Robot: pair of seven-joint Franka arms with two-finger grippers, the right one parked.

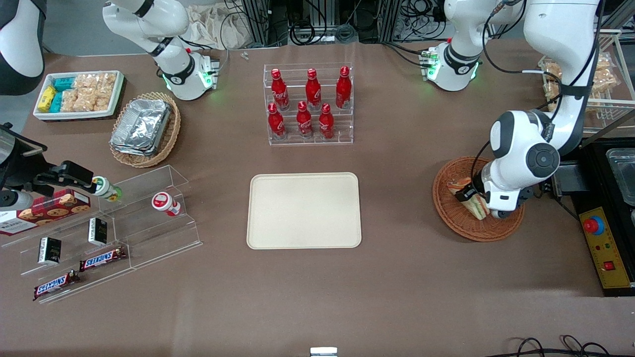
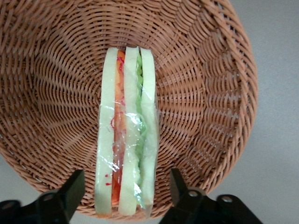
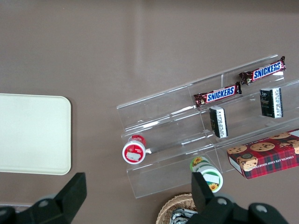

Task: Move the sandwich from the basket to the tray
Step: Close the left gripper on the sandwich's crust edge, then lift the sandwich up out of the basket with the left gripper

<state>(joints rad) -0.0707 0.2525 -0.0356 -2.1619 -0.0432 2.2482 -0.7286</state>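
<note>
Gripper astride unlabelled sandwich

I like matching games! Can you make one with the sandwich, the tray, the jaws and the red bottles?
Things:
1. sandwich
2. tray
3. gripper
4. red bottles

Descriptions:
A. standing in a clear rack
B. lying in the basket
C. nothing on it
D. jaws open, one on each side of the sandwich

Pairs: 1-B, 2-C, 3-D, 4-A
</note>
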